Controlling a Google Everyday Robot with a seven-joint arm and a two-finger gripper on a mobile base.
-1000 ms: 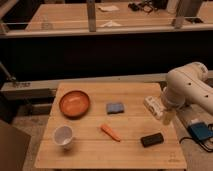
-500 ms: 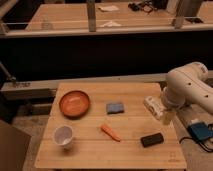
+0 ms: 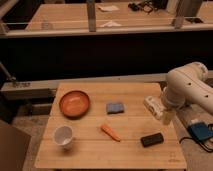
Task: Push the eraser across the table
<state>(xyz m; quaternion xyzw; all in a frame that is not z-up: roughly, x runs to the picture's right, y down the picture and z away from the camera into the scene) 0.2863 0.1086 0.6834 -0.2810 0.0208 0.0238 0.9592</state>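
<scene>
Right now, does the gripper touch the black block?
No, the gripper hangs at the table's right edge, apart from the black block lying nearer the front.

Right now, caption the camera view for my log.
Hand at the table's right edge, beyond the black eraser; bowl, sponge, carrot and cup sit further left.
</scene>
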